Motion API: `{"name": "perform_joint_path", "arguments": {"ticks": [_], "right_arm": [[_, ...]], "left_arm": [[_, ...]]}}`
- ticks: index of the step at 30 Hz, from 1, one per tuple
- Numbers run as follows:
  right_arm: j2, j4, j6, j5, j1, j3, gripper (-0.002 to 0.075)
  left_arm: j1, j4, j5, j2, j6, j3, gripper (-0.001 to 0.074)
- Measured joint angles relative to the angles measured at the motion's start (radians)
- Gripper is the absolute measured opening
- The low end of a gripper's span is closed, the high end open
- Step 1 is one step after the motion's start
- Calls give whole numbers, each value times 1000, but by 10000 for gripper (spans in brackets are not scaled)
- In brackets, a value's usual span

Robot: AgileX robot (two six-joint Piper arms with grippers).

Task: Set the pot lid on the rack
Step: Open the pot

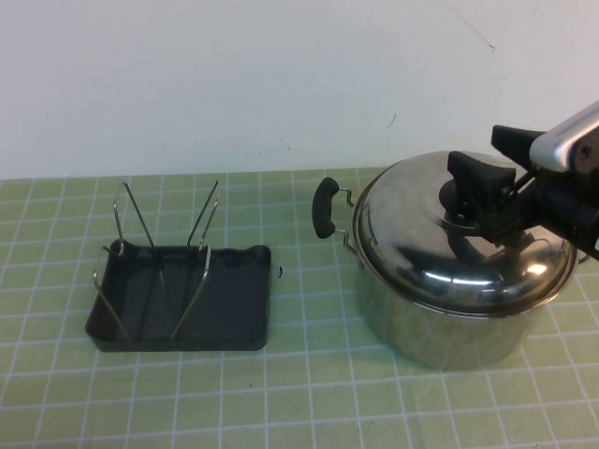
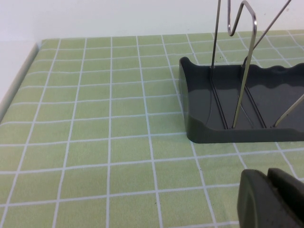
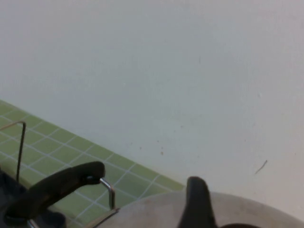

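The shiny domed pot lid sits on the steel pot at the right of the table. My right gripper hovers at the lid's top centre, fingers apart on either side of the black knob, which is partly hidden. The right wrist view shows one finger above the lid. The rack, a dark grey tray with upright wire prongs, stands at the left. My left gripper is shut and empty, low over the mat just in front of the rack.
The pot has a black side handle pointing towards the rack, also seen in the right wrist view. Green gridded mat lies between rack and pot. A white wall runs along the back.
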Motion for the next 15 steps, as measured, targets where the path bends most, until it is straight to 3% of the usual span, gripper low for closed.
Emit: {"name": "perform_joint_path", "arguments": {"ticks": [11,15], "right_arm": [[115,-55,11,-7,2,-39,465],[117,-60,12,-13,2,-39,390]], "left_arm": [[0,0,0,0,0,0,-4],[0,0,0,0,0,0,-4]]}}
